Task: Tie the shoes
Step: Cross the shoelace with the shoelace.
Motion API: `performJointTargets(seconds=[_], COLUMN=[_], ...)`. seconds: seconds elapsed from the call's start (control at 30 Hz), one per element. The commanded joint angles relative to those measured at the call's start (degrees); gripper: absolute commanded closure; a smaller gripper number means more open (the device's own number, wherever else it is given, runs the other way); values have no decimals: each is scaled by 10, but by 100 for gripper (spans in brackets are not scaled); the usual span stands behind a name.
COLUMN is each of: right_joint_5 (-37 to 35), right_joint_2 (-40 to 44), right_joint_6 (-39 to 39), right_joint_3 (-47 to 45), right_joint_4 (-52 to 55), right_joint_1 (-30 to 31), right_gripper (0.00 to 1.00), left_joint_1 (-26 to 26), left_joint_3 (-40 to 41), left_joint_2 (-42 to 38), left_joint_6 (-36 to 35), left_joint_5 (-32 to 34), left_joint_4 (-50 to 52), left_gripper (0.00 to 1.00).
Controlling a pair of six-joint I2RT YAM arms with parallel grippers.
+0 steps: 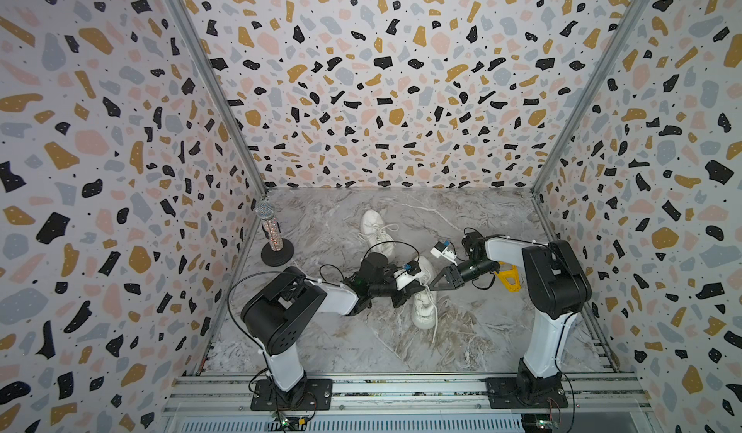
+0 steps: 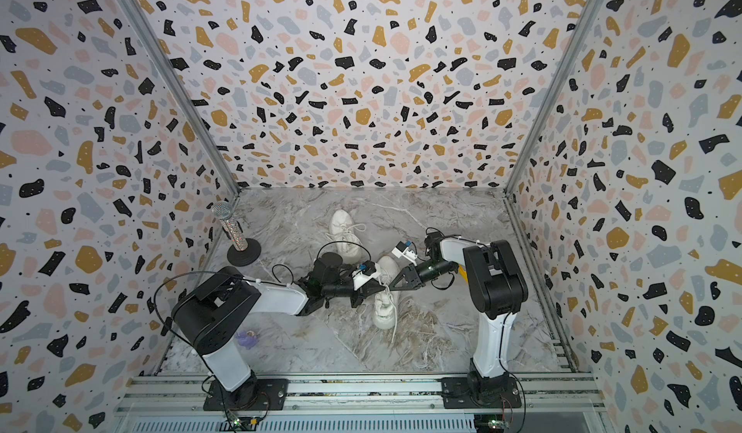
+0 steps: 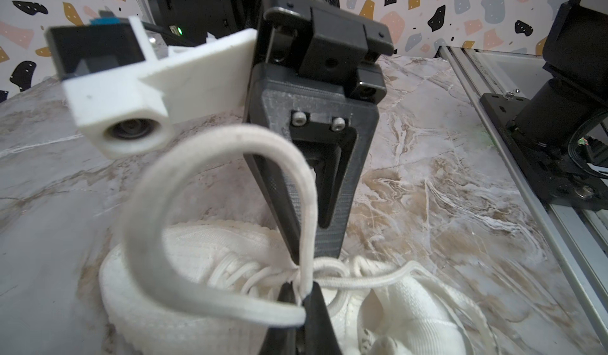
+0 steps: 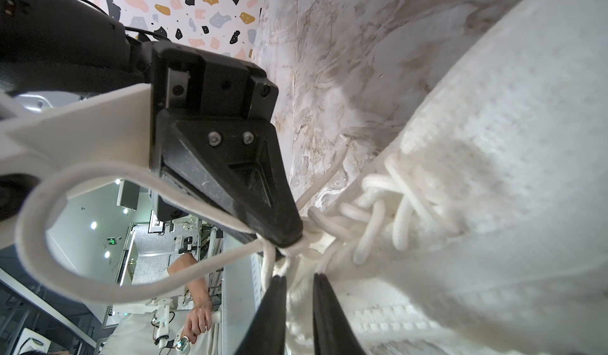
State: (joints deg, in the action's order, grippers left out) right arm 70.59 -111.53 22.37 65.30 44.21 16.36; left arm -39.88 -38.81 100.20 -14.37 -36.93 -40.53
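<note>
**When Two Pincers Met at One Shoe**

As I stood by the cell, the near shoe (image 1: 425, 308) lay about mid-tabletop (image 1: 486, 330). The far shoe (image 1: 373, 228) sat apart from it, closer to the back wall. Both arms reached in from their own sides, and their tips were almost touching just above the near shoe's lacing.

The left pincer (image 3: 301, 299) was clamped tight on a lace loop (image 3: 139, 231). Both legs of the loop ran into its tips, and the loop itself stood up in a round bow, clear of the shoe. From the right wrist view the same loop bulged out from the left tips, right by the crossed laces (image 4: 332, 228) on the tongue.

The right pincer (image 4: 297, 284) pointed down at that same crossing, with its jaws narrow and a slim gap showing between them. I could not tell whether any lace lay in that gap. One strand ran just beside one of its fingers (image 4: 274, 304).

A loose lace end (image 1: 435, 328) trailed off the near shoe onto the marble. Over by the left wall a mic (image 1: 268, 226) stood upright on its round base, well away from the shoes.
</note>
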Motion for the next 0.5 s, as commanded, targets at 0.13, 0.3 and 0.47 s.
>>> performJointTargets(seconds=[0.13, 0.3, 0.47], right_joint_5=[23, 13, 33], right_joint_2=[4, 1, -4], right_joint_6=[26, 20, 19], right_joint_3=[22, 26, 27], right_joint_4=[30, 30, 30], right_joint_1=[7, 8, 8], right_gripper=[81, 81, 81], left_joint_1=[-1, -1, -2], left_joint_3=[6, 9, 8], left_joint_2=[-15, -20, -17], left_joint_6=[1, 6, 8], left_joint_5=[-5, -17, -17], left_joint_4=[-42, -56, -59], left_gripper=[100, 100, 100])
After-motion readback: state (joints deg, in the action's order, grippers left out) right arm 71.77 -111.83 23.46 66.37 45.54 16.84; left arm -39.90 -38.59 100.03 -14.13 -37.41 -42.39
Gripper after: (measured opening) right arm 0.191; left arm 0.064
